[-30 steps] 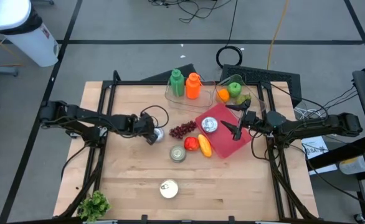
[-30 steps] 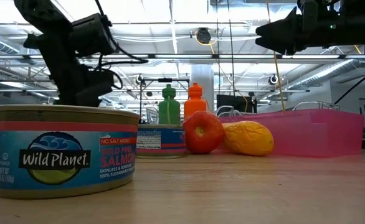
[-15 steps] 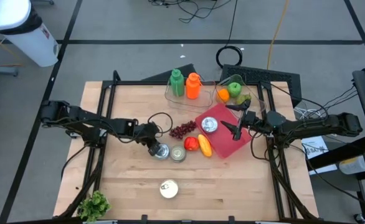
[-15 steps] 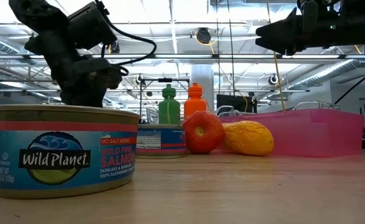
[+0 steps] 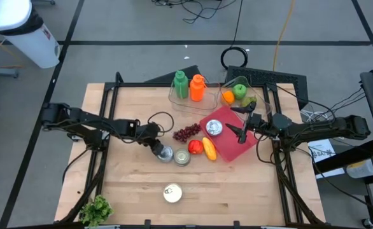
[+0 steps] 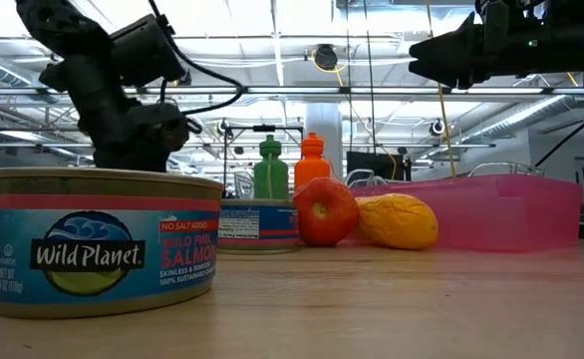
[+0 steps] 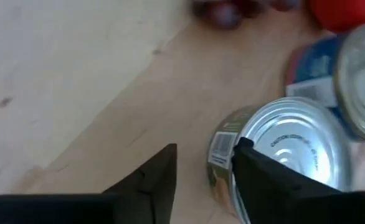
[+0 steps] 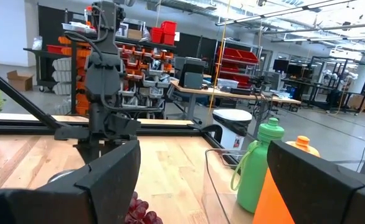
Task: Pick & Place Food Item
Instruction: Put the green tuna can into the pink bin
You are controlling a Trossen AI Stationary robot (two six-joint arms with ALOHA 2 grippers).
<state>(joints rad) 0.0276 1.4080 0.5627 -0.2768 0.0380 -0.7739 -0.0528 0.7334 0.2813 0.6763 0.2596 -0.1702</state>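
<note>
While my left gripper (image 5: 158, 149) sits parted, gripping nothing, beside the silver can (image 5: 165, 153), my right gripper (image 5: 242, 121) hangs wide open beyond it, empty.

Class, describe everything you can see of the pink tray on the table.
The pink tray is a shallow rectangular container, plastic by its look, lying flat and turned diagonally on the right part of the wooden table. A silver-topped can sits inside it. A yellow fruit lies against its near-left edge. The right gripper hovers over it, fingers open.
</note>
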